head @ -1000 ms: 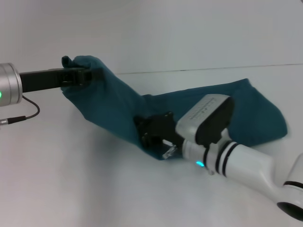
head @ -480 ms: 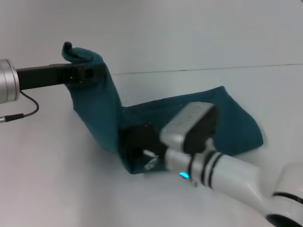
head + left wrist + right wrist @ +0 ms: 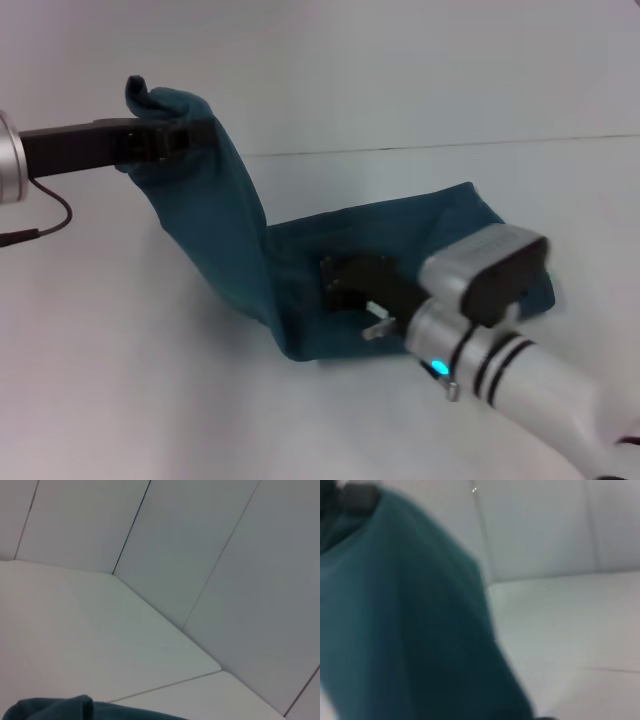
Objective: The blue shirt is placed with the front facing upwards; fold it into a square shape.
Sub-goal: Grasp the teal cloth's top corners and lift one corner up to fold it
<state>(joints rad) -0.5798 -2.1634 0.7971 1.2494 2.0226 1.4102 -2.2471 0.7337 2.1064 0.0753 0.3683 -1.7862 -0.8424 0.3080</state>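
Shirt (image 3: 230,240) lifted, lettering hidden, left tool (image 3: 165,140) clamped

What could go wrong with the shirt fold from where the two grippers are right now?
The left gripper holds one end of the blue shirt high by a small bunch of cloth, so it could slip free and drop unevenly. The right gripper sits low on the cloth near the table; dragging there could bunch the lower layers and skew the fold.

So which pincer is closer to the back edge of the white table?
Left. The left pincer holds one end of the blue shirt up high beside the table's back edge. The right pincer is low on the shirt, toward the front.
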